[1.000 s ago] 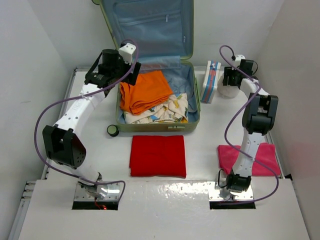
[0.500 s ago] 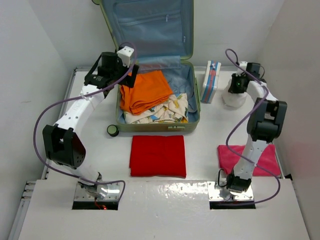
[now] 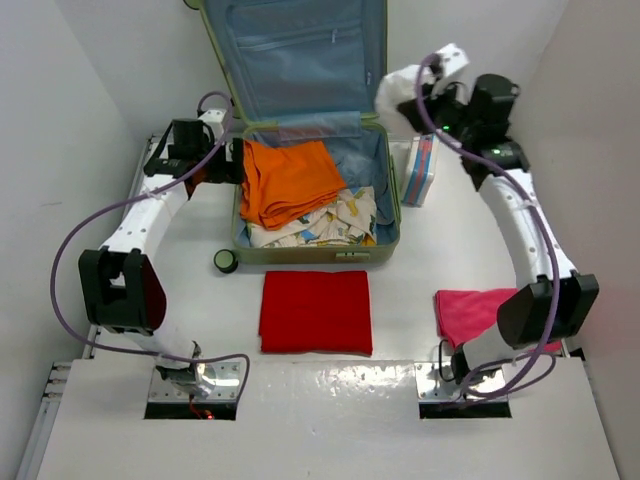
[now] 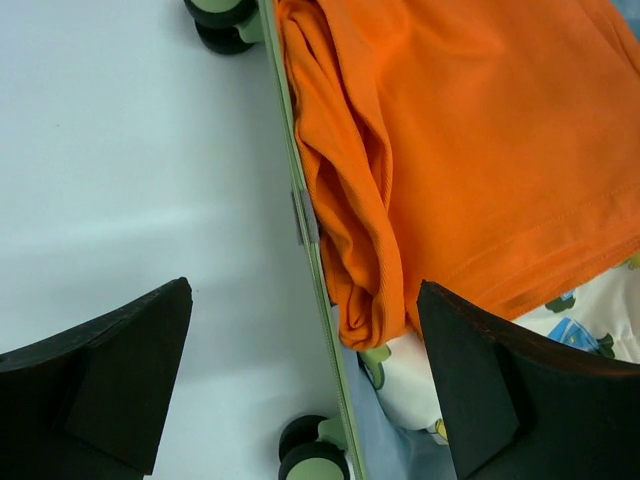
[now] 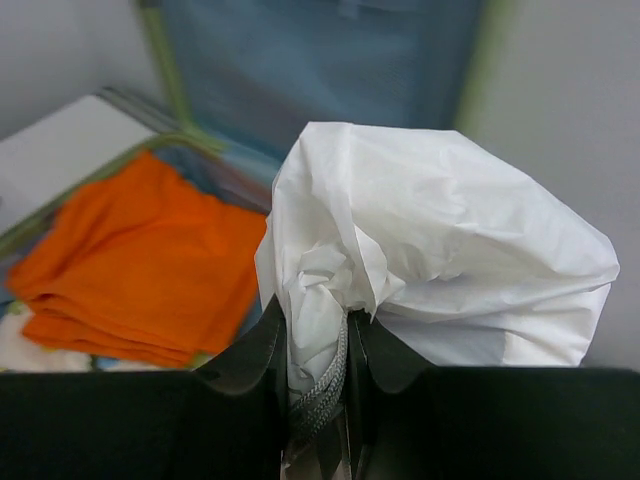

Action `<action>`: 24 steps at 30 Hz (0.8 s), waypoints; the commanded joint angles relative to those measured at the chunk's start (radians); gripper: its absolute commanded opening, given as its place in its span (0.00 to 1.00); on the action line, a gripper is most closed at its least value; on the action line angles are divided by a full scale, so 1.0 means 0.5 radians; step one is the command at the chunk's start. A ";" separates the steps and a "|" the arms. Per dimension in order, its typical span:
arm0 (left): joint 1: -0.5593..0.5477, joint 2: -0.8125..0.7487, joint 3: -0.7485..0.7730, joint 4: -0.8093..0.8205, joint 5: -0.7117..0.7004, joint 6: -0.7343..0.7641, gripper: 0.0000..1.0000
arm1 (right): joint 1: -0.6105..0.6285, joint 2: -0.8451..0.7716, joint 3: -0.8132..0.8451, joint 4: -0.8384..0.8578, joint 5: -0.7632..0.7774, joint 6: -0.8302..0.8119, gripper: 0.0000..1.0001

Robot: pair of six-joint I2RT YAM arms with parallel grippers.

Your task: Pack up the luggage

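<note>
The light-green luggage [image 3: 318, 257] lies open at the table's back, its lid [image 3: 300, 50] standing up. Inside are a folded orange garment [image 3: 290, 180] and a patterned white cloth [image 3: 325, 225]. My left gripper [image 3: 212, 165] is open and empty; in the left wrist view it [image 4: 300, 400] straddles the suitcase's left rim [image 4: 310, 260], beside the orange garment [image 4: 470, 150]. My right gripper [image 3: 418, 100] is shut on the gathered neck of a white drawstring bag [image 5: 440, 240] and holds it in the air by the lid's right edge.
A blue-and-red striped pouch [image 3: 422, 170] stands right of the suitcase. A folded red cloth [image 3: 316, 310] lies in front of it, and a small black round object [image 3: 226, 261] sits at its front left corner. A pink cloth [image 3: 495, 315] lies at the near right.
My right arm has lifted the white bag off the table at the back right and swung it up and left toward the lid. My left gripper has moved left off the orange garment.
</note>
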 commanded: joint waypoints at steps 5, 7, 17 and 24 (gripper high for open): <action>0.086 -0.275 -0.153 0.033 0.133 -0.060 0.96 | 0.442 0.361 -0.003 0.336 0.161 -0.206 0.00; 0.104 -0.331 -0.193 0.033 0.133 -0.060 0.96 | 0.540 0.569 0.128 0.312 0.302 -0.295 0.00; 0.266 -0.552 -0.371 0.033 0.130 -0.060 0.96 | 0.694 1.402 1.066 -0.387 0.711 -0.765 0.00; 0.408 -0.552 -0.429 0.014 0.299 -0.171 0.96 | 0.556 1.494 0.930 -0.384 0.723 -0.660 0.00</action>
